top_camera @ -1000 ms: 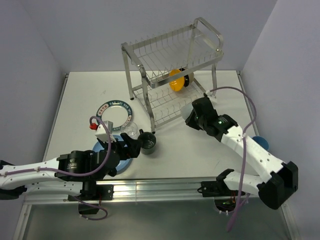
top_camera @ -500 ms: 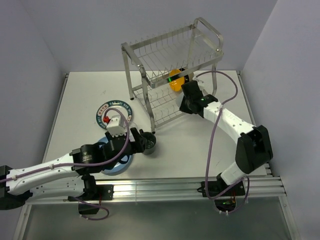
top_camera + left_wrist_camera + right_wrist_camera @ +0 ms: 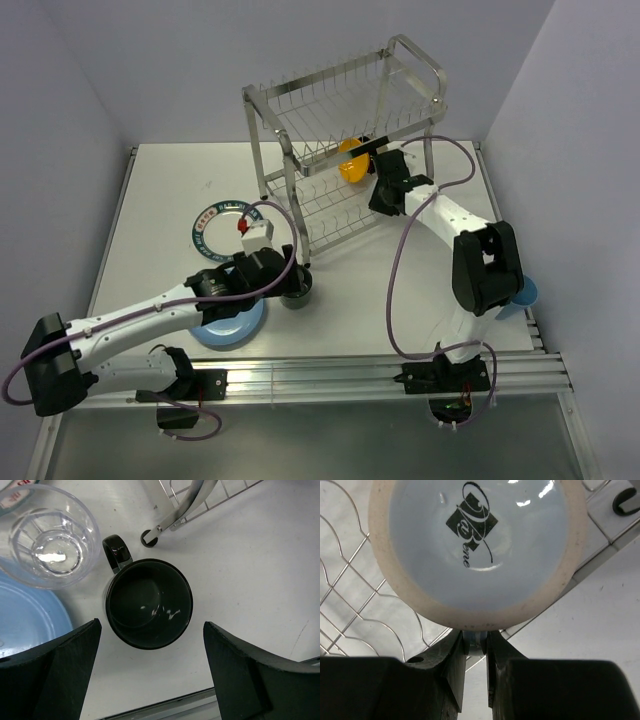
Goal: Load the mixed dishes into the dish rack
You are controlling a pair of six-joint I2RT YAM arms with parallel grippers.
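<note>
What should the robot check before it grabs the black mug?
1. Is the left gripper wide open: ok.
2. Is the dark mug centred between its fingers: ok.
3. Is the dark mug upright and empty: ok.
4. Is the clear glass out of the fingers' way: ok, it sits right beside the mug's handle.
5. Is the right gripper gripping the pale grey-blue mug: ok.
6. Is that mug set down on the dish rack: cannot tell.
</note>
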